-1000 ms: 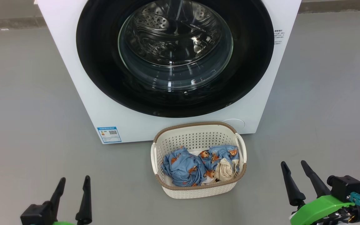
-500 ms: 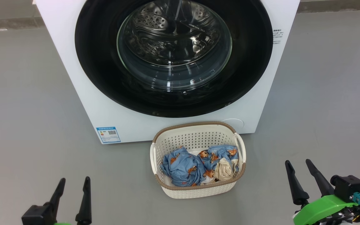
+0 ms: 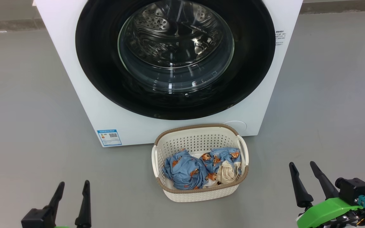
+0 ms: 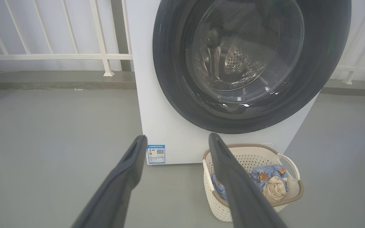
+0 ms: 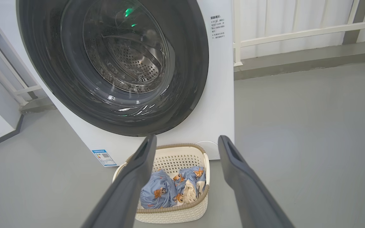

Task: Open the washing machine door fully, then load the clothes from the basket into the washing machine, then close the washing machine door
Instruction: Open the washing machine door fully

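My left gripper [image 3: 73,183] sits low at the bottom left of the head view, fingers pointing up and spread apart, nothing between them. Its body is cut off by the bottom edge. My right gripper [image 3: 302,163] is at the lower right, fingers tilted a bit leftward, also spread and empty; the green wrist shell [image 3: 325,210] is partly cropped. Both hover over the grey floor [image 3: 27,95], well apart from everything. The washing machine [image 3: 119,126] is straight ahead, its top cut off in the head view. The washing machine door [image 3: 175,53] is slightly ajar, standing off the front on its right side, with the steel drum visible through the glass under glare. The basket [image 3: 198,194] stands on the floor just in front of the machine, between my two grippers. The clothes [image 3: 198,169] are bunched inside it, blue printed pieces with a cream one at the right. In the left wrist view my finger [image 4: 242,190] hides the basket's near side. The blue label [image 3: 109,137] and the side print are too small to read.
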